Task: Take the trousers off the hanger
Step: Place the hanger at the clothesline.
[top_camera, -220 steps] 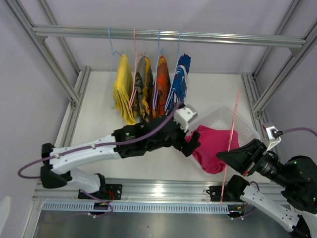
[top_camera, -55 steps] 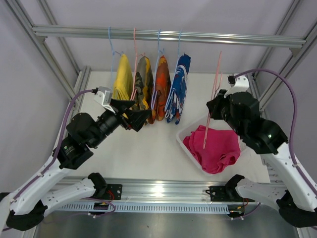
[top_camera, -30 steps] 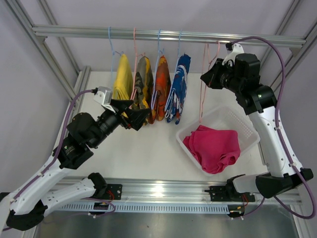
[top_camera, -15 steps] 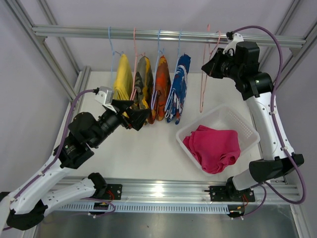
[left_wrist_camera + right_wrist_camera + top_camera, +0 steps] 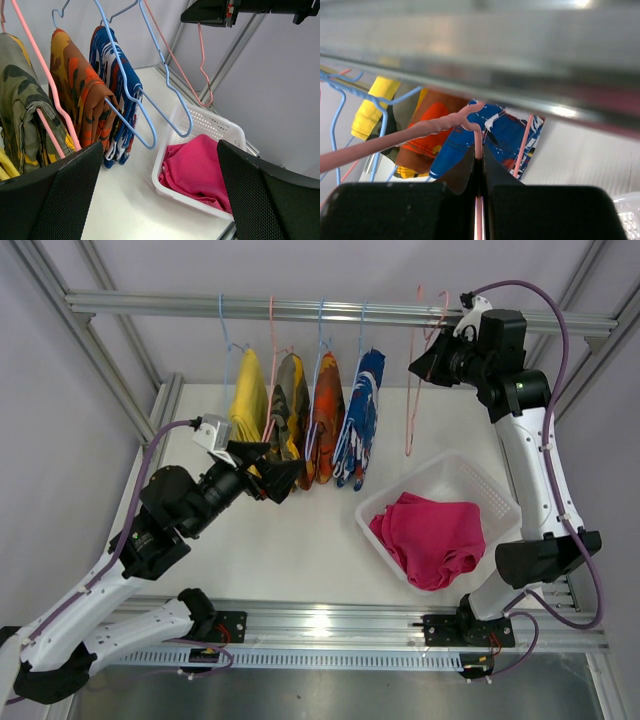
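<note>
Four trousers hang on hangers from the top rail (image 5: 330, 312): yellow (image 5: 247, 410), camouflage (image 5: 285, 410), orange-red (image 5: 327, 410) and blue-and-white (image 5: 362, 405). The magenta trousers (image 5: 430, 537) lie in the white basket (image 5: 500, 502). My right gripper (image 5: 425, 358) is raised to the rail and shut on an empty pink hanger (image 5: 410, 400); its hook is at the rail, and the wrist view shows the wire (image 5: 420, 132) clamped between the fingers of the right gripper (image 5: 479, 160). My left gripper (image 5: 270, 472) is open and empty, low beside the camouflage trousers (image 5: 20, 100), and the left wrist view shows it (image 5: 160, 200) wide open.
Aluminium frame posts stand at both sides of the white table (image 5: 300, 540). The basket (image 5: 210, 122) sits at the right front. Bare blue hanger wires (image 5: 130, 95) hang near the blue-and-white trousers (image 5: 117, 90).
My right arm has lifted the empty pink hanger from above the basket up to the rail. My left arm left the basket earlier and has stayed still lately.
</note>
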